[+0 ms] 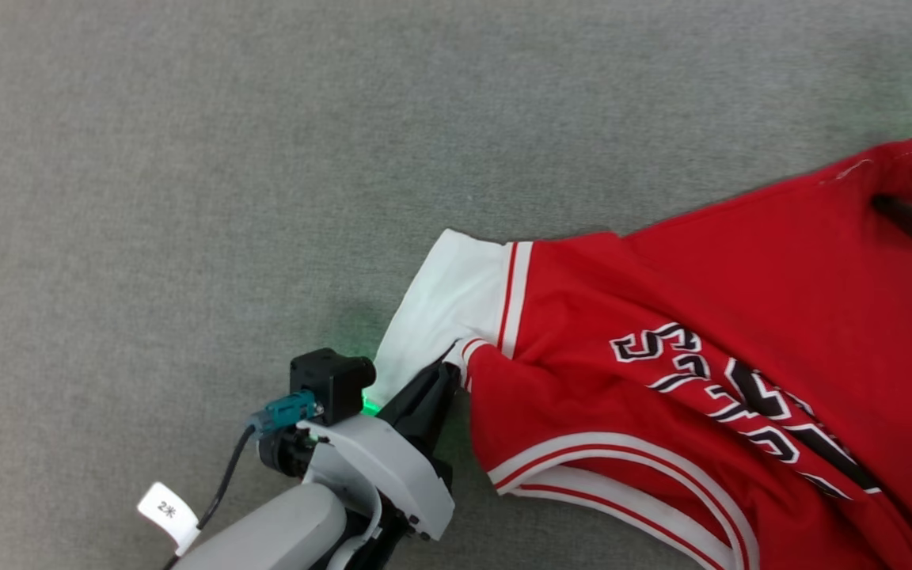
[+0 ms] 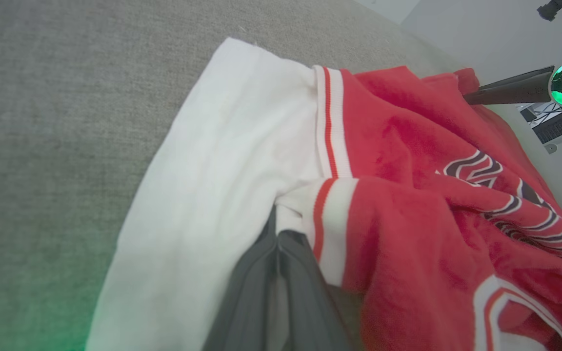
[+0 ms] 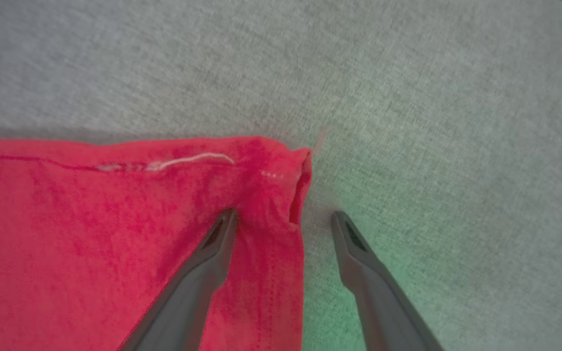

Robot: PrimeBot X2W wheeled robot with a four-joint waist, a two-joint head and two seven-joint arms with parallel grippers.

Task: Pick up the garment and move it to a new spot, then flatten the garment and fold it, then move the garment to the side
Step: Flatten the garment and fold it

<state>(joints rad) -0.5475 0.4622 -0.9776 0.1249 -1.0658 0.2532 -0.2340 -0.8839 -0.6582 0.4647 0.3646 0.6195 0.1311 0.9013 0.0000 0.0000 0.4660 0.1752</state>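
- Left gripper [image 1: 446,372] at 6 o'clock in head view is clenched on the jersey [image 1: 701,277] at its sleeve seam [image 1: 472,348] (solid pinch).
- Right gripper [image 3: 283,219] stands spread, straddling the hem corner [image 3: 295,161], gripping nothing.
- Jersey lies rumpled from centre toward 4 o'clock on the grey fabric surface [image 1: 187,158].
- I'd clamp both layers there, then tug outward gently to flatten.

The shirt [image 1: 701,317] lies on the surface [image 1: 187,158] across the right half of the head view, its sleeve reaching left to the left gripper [image 1: 444,372] at lower centre, while the right gripper [image 3: 285,214] straddles its corner at the right edge.
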